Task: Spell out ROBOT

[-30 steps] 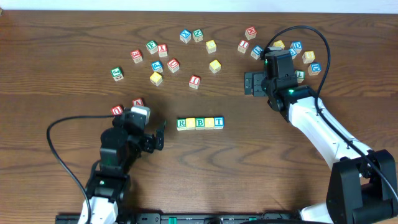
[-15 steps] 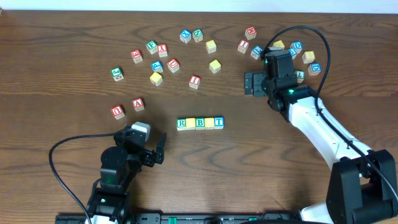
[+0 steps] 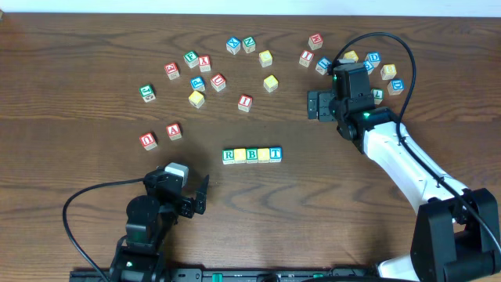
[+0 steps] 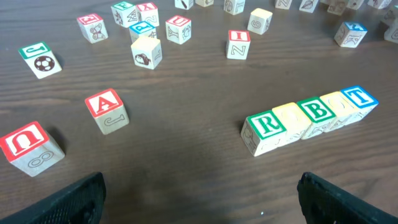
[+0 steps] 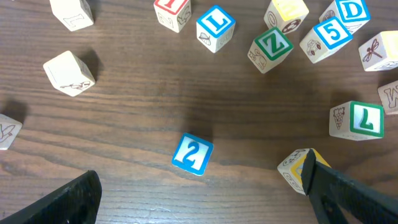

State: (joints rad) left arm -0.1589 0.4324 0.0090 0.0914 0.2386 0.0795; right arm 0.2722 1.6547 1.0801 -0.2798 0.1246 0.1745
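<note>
Five cubes stand side by side in a row (image 3: 252,154) at the table's middle, reading green R (image 4: 267,124), plain yellow (image 4: 291,116), green B (image 4: 317,109), plain yellow (image 4: 339,101), blue T (image 4: 359,96). My left gripper (image 3: 194,197) is near the front edge, down-left of the row and apart from it. It is open (image 4: 201,199), with bare wood between its fingers. My right gripper (image 3: 313,106) hovers open (image 5: 202,199) at the back right over a blue "2" cube (image 5: 192,154), holding nothing.
Red A (image 3: 174,130) and another red-lettered cube (image 3: 148,139) sit left of the row. Several loose cubes are scattered along the back (image 3: 218,81). A cluster (image 3: 383,72) lies beside the right gripper. A yellow-faced cube (image 5: 293,167) is partly behind the right finger.
My left arm has drawn back toward the front edge, away from the red A cube and the row. The right arm and all cubes have stayed put.
</note>
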